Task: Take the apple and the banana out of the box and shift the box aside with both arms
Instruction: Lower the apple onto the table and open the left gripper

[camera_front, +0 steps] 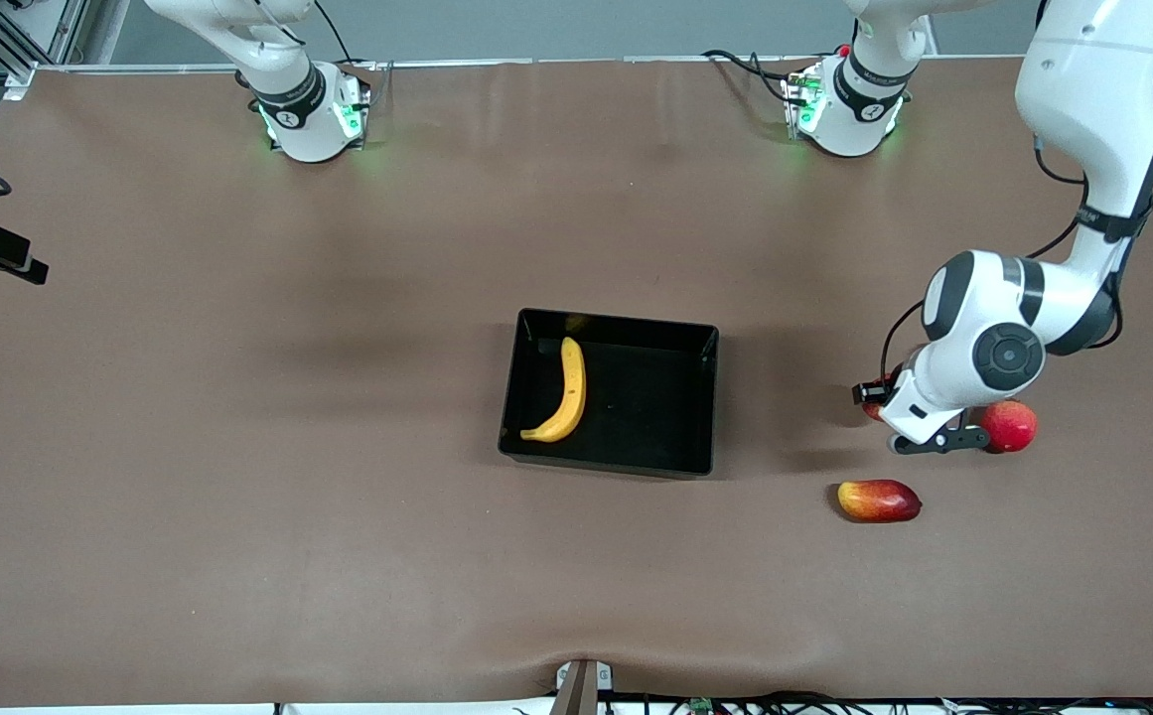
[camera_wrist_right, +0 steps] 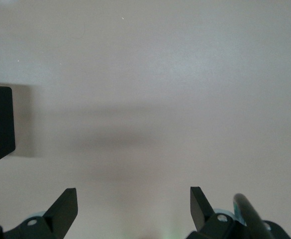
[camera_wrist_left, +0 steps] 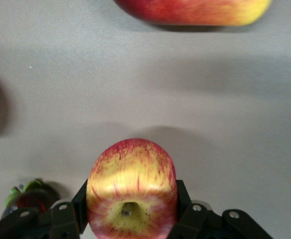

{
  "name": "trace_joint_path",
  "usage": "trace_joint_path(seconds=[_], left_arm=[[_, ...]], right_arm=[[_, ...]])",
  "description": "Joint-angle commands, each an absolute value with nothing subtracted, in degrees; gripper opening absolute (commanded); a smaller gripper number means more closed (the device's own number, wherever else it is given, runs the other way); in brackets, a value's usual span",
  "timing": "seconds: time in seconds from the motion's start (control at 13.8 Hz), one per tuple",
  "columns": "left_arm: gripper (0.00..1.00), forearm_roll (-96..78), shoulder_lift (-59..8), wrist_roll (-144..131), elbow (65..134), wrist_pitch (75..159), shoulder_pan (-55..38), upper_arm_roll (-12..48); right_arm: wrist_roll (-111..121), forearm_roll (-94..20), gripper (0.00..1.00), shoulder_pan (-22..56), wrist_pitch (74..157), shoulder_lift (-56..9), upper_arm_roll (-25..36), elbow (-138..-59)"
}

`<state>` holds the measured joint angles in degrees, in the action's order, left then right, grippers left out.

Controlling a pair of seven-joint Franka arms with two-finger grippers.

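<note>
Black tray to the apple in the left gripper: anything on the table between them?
Nothing. In the front view, only bare brown table separates the tray from the apple held by the left gripper.

Your left arm (camera_front: 1082, 199) reaches down from its base and bends at the elbow, its wrist low at its own end of the tabletop. The left gripper (camera_wrist_left: 131, 219) has its jaws clamped on the apple (camera_wrist_left: 131, 186). Your right gripper (camera_wrist_right: 134, 209) waits, jaws spread wide over bare tabletop.

Two white jointed robot arms with black joint bands, black cables, green-lit bases and dark two-finger grippers with silver screws
</note>
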<state>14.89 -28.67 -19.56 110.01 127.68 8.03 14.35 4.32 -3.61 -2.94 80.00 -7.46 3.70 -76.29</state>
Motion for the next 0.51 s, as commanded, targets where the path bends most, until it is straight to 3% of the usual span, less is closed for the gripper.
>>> trace_joint_path(seconds=[0.0,0.07,0.15,0.22,0.44], left_arm=[[0.0,17.0,-30.2,-19.2,110.2,130.2,10.3,14.9],[0.21,17.0,-30.3,-19.2,110.1,130.3,10.7,14.9],[0.75,17.0,-30.2,-18.9,110.0,130.3,10.7,15.0],[1.0,17.0,-29.9,-18.8,109.9,130.2,10.7,15.1],[1.0,16.3,-26.6,-19.0,109.5,127.9,10.4,15.6]], right_arm=[[4.9,-4.4,1.0,-3.5,79.8,-7.2,3.5,-76.1],[4.9,-4.4,1.0,-3.6,79.8,-7.2,3.5,-76.0],[4.9,-4.4,1.0,-3.6,79.7,-7.2,3.5,-76.1],[4.9,-4.4,1.0,-3.7,79.8,-7.2,3.5,-76.1],[4.9,-4.4,1.0,-3.8,79.8,-7.2,3.5,-76.1]])
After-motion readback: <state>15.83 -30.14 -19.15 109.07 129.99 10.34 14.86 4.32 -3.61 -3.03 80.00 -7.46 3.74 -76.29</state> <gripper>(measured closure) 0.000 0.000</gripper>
